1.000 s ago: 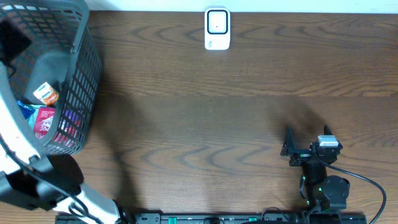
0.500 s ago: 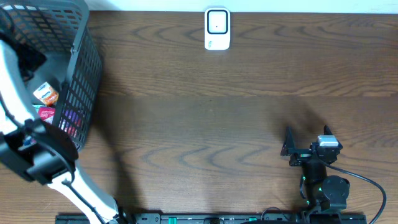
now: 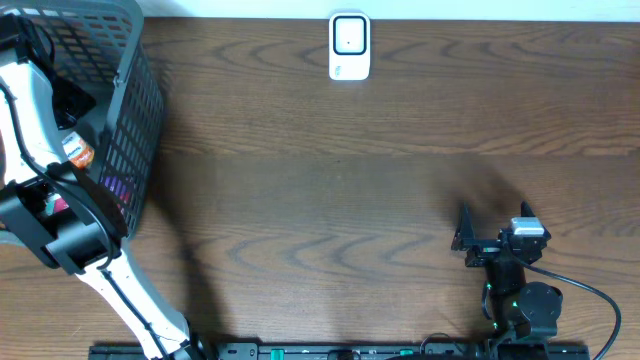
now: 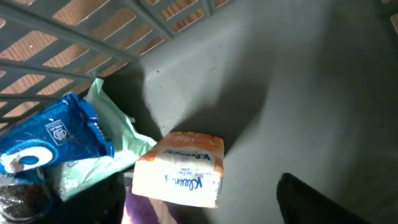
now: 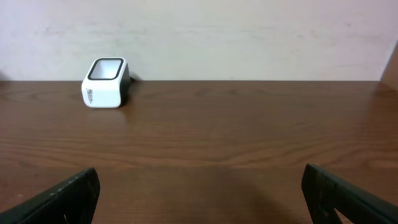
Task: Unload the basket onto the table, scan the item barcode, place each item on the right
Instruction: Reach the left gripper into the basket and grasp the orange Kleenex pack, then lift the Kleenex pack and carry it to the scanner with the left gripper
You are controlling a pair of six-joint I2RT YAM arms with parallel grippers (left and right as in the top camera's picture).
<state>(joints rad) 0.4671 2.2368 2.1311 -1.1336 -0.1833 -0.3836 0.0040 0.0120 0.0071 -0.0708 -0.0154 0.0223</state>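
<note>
Nearest the front edge of the dark brown wooden table (image 3: 330,200), the right claw (image 5: 200,171) sits low with its two black fingers spread as wide as they go and nothing between them.

Over at the left, the white left arm (image 3: 22,120) reaches into the dark grey plastic mesh basket (image 3: 140,110). The left claw (image 3: 62,100) is down inside it. Both dark fingers show in the wrist view, spread wide apart, and it has hold of nothing.

The item, a soft white-and-orange tissue packet (image 4: 180,169), lies on the grey basket floor, not held by those fingers. It carries blue "Kleenex" lettering that reads upside down from the wrist camera, and no barcode shows on the faces in view. Just beside it lie a crumpled blue packet with a white ring (image 4: 43,137), a pale green packet (image 4: 109,134) and a bit of purple wrapper (image 4: 144,211).

Farthest away, at the table's back edge and well apart from both arms, stands the small white box-shaped scanner with a dark-rimmed window (image 3: 349,46).
</note>
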